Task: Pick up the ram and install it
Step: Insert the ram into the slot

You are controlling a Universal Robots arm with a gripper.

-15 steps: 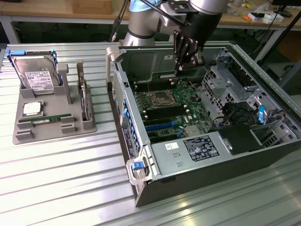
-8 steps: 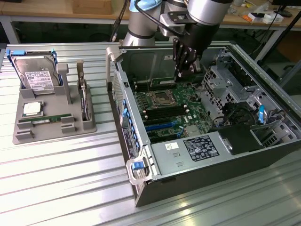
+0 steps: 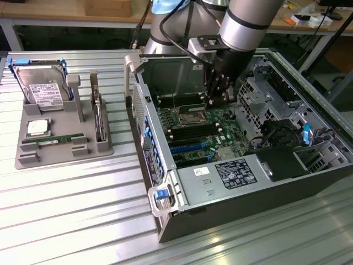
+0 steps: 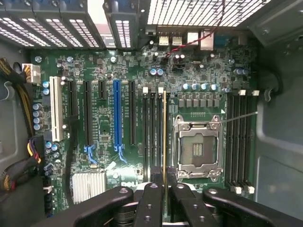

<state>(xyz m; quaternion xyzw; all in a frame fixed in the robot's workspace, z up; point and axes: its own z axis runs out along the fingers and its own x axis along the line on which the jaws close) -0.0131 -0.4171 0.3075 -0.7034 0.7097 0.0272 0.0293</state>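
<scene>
Closest to the wrist camera, the gripper [image 4: 164, 178] has its black fingers [image 4: 150, 194] drawn together on the ram [image 4: 164, 132]. The stick shows edge-on as a thin gold-tinted line running away from the fingertips.

Taking the processor socket [image 4: 198, 150] on the motherboard [image 4: 102, 75] as landmark, the ram hangs just beside it. It is over the bank of black memory slots [image 4: 151, 137] that lies between the socket and the long blue expansion slot [image 4: 116, 113]. It runs parallel to those slots and appears lined up with the one nearest the socket; whether it touches that slot I cannot tell.

In the exterior view the gripper stands upright inside the open computer case [image 3: 237, 212], just above the socket. Well apart from the socket, outside the case, a grey tray [image 3: 27, 157] carries a hard drive [image 3: 43, 88].

Judging from this, the pick-up is done and the install step is in hand. Seating would call for keeping the stick upright and square over its slot, with a straight, even press so both ends latch. A tilt would likely jam it.
</scene>
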